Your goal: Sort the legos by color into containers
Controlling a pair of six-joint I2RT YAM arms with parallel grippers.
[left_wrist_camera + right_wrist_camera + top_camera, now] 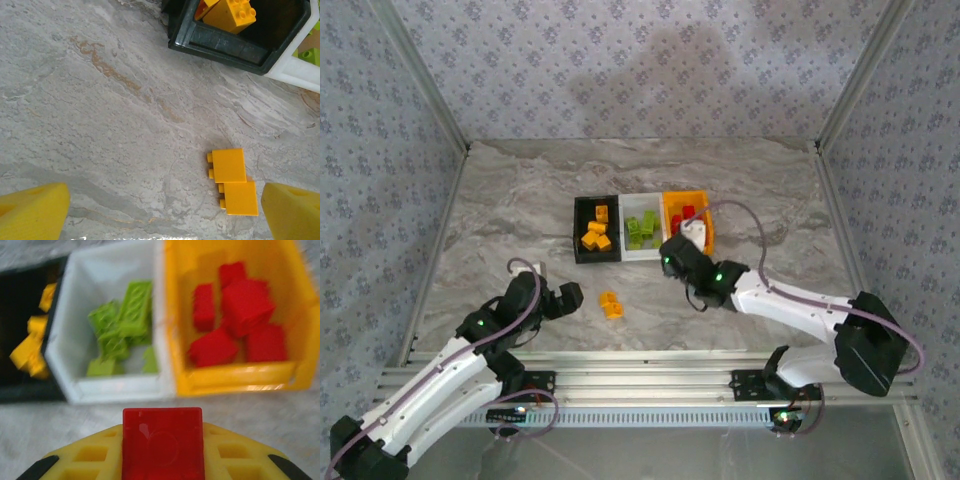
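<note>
The white bin (642, 254) sits mid-row on the marbled desk (500, 200), with the black bin (578, 232) joined to its left side and the orange-yellow bin (709, 228) joined to its right. Lime green bricks (122, 322) lie heaped inside the white bin. Orange-yellow bricks (596, 232) are in the black one, and red bricks (235, 327) are in the orange-yellow one. The right hand (162, 465) is closed narrow on a single red brick (162, 435). It holds that brick on the near side of the white bin, about where its wall meets the orange-yellow bin, outside both rims. The brick is above the desk, not resting on it. On the near side of the white bin and a little to its left, two loose orange-yellow bricks (234, 181) lie flat on the desk, touching each other and apart from every bin. The left hand (160, 217) is spread wide and holds nothing. It is farther left of the white bin than those two bricks, with its yellow fingertips (30, 212) clear of them.
</note>
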